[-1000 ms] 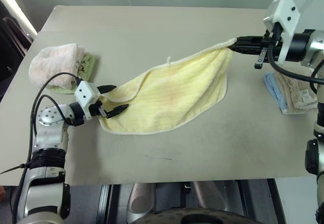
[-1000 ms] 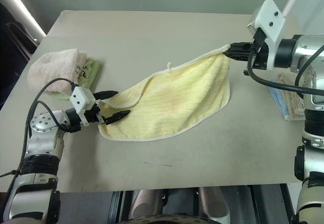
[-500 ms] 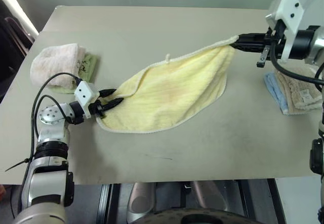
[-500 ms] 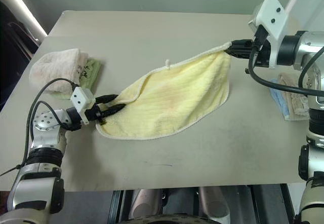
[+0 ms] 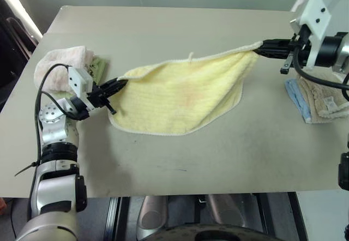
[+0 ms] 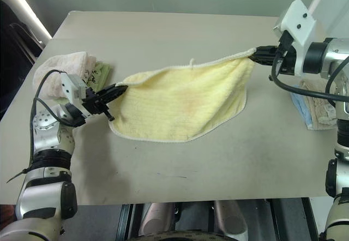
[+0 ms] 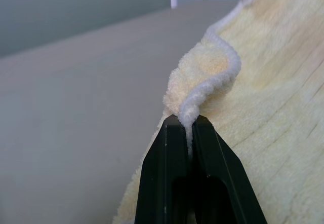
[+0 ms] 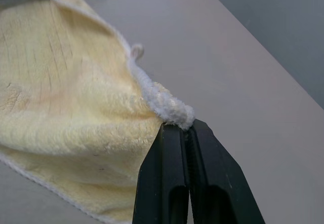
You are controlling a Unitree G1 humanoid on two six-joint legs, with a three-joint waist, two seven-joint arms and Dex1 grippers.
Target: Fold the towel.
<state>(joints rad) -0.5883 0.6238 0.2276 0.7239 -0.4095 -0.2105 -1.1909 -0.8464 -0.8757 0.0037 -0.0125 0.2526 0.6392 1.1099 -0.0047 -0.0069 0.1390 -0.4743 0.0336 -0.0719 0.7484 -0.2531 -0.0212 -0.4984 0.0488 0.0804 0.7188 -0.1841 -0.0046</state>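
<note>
Hanging pale yellow, the towel (image 5: 180, 96) shows whitish corded edging.

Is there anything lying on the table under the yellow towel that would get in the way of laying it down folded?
Nothing visible does. The towel hangs between the left gripper and right gripper; the table around it is bare.

Far and near table (image 5: 163, 34) stretches bare, passable; pink rolled towel (image 5: 57, 66) blocks left edge, beige towel stack (image 5: 322, 96) right edge, possibly overhanging.
</note>
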